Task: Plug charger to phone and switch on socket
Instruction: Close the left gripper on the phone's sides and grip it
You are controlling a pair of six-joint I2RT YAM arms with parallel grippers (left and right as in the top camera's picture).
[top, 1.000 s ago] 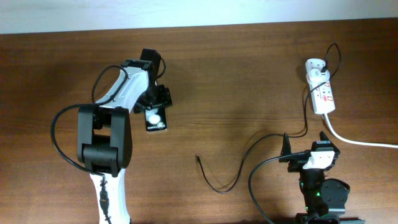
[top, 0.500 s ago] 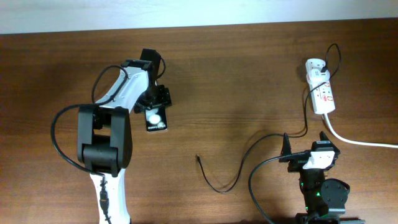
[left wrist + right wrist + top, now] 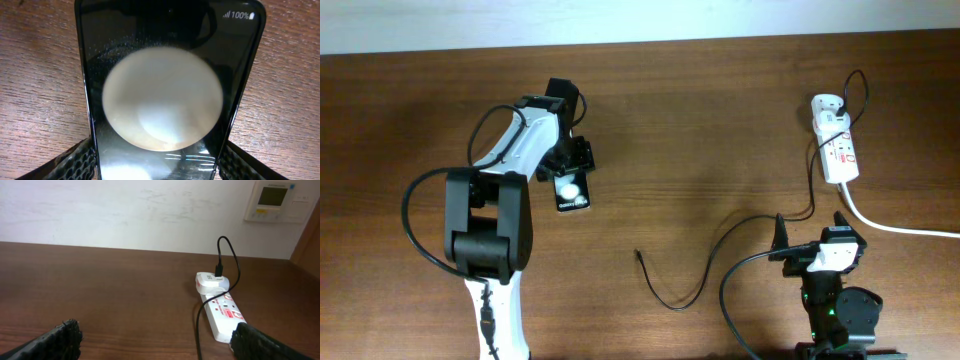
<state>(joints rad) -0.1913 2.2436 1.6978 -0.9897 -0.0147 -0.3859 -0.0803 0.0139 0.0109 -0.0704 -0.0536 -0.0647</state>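
A: Brown wood table, white wall at the far side. Your phone [image 3: 572, 190] lies flat on the left part.
B: What is my left gripper [image 3: 157, 152] doing?
A: It hangs over the phone, one pad [image 3: 75, 162] by each long side. The pads look very close to the edges, but I cannot tell if they pinch it.
B: How do I do this bit well?
A: I think this bit is the grab. Squeeze slowly on the long sides, so the phone does not tip or slide. Keep both short ends free, because the plug tip must go into one. I cannot tell which.
B: And my right gripper [image 3: 155, 327]?
A: Wide apart, nothing in it, at the near right.
B: Where is the charger [image 3: 750, 219]?
A: Only the top view shows all of it. Its small tip [image 3: 638, 255] lies near the middle, well apart from the phone. The black cable runs off to the white plug [image 3: 827, 105] in the socket [image 3: 842, 158] at the far right.
B: What does the left wrist view add?
A: The screen up close, with a big pale spot and a tiny "100%" in one corner.
B: And the right wrist view?
A: The white plug from the side, on the far end of the socket, and a small wall box [image 3: 272, 200]. No phone there.
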